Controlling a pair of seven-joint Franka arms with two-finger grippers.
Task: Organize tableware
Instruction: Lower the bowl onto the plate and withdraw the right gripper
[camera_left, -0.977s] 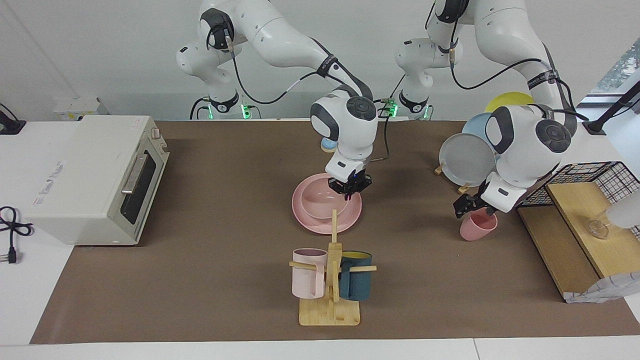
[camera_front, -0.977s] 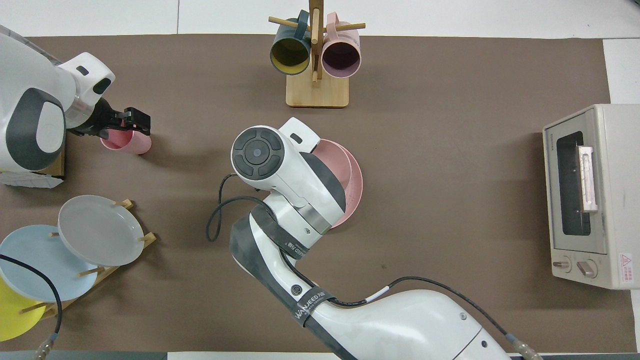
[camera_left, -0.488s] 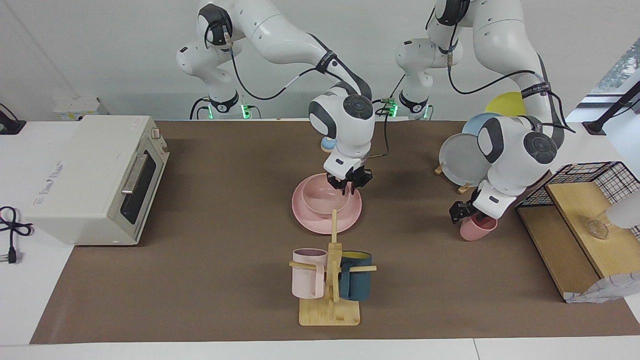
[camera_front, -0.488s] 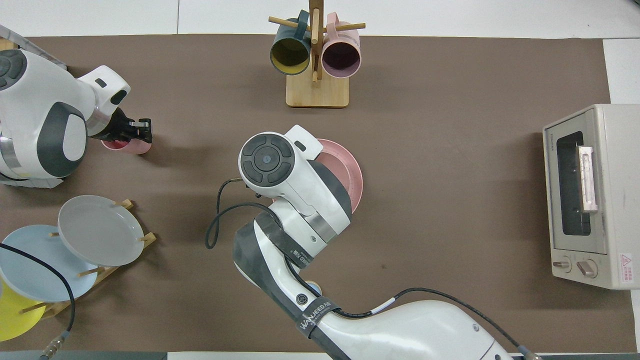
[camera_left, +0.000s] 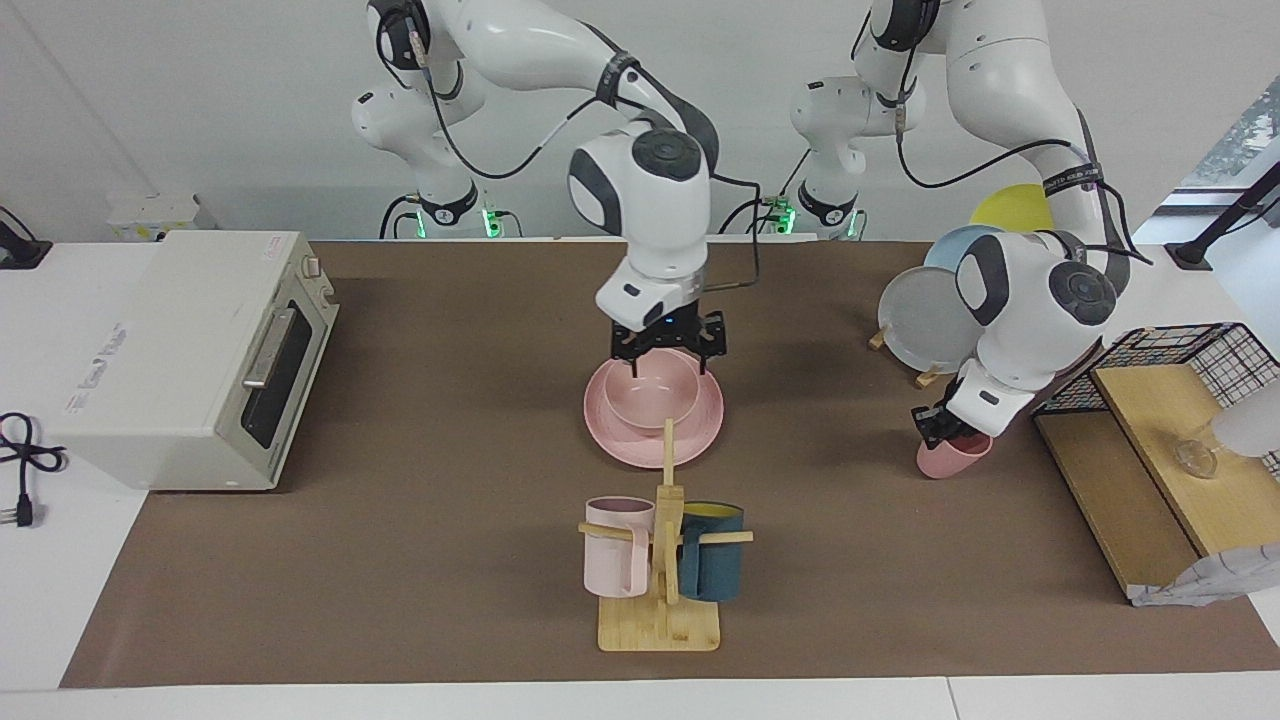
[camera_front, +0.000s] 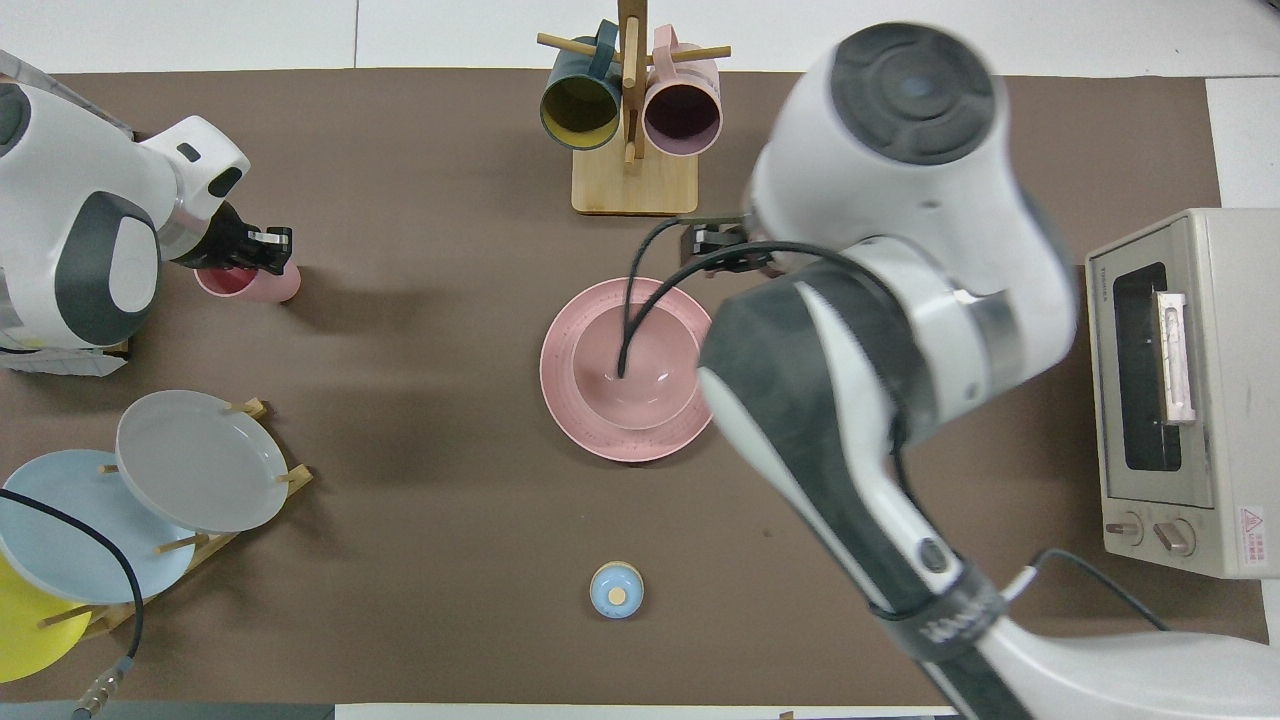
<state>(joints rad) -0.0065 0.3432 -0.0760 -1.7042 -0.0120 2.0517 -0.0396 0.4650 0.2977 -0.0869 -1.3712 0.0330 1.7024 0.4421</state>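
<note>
On plate (camera_left: 652, 445): bowl (camera_left: 651, 390); right end effector (camera_left: 668, 345) above, spread wide; left end effector (camera_left: 944, 428) clamps cup (camera_left: 955, 456).

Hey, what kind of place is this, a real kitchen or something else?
Probably a robotics lab's mock kitchen: two white robot arms stand at a brown-covered table holding a white toaster oven, a wooden mug tree and a matte pink plate.

A brown mat-covered table (camera_left: 420, 560) carries a pink plate (camera_left: 612, 441), pink cup (camera_left: 955, 457), bamboo mug tree (camera_left: 659, 625), wooden plate rack (camera_front: 240, 540) and white toaster oven (camera_left: 160, 350).
</note>
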